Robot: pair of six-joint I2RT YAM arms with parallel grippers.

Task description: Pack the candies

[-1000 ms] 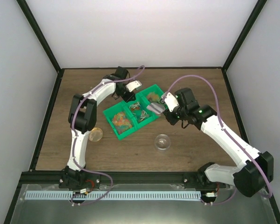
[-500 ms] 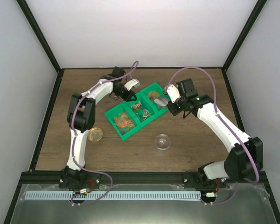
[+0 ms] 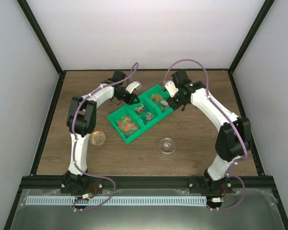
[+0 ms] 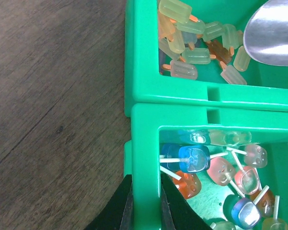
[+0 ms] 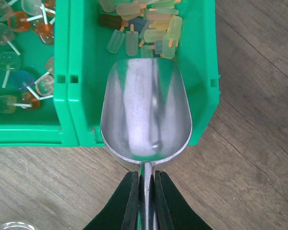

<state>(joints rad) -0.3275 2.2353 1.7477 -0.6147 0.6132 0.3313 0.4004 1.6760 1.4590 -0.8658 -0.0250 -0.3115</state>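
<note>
The candies (image 3: 126,125), tiny orange, red, yellow and green sweets, fill the near-left compartment of the green tray (image 3: 134,137); they show only in the top view. My left gripper (image 3: 133,99) is shut on the tray's far wall (image 4: 145,143), one finger on each side, by the lollipop compartment (image 4: 216,167). My right gripper (image 3: 171,96) is shut on the handle of the metal scoop (image 5: 146,112). The scoop is empty and its bowl hangs over the rim of the far-right compartment, which holds popsicle-shaped sweets (image 5: 144,28).
A clear round cup (image 3: 167,145) stands on the wooden table in front of the tray; its rim shows in the right wrist view (image 5: 9,225). A gold round lid (image 3: 98,138) lies at the left. Black frame posts and white walls surround the table.
My right arm has swung the scoop back, from beside the tray's right end to over the far-right compartment. The left gripper has kept its hold on the tray.
</note>
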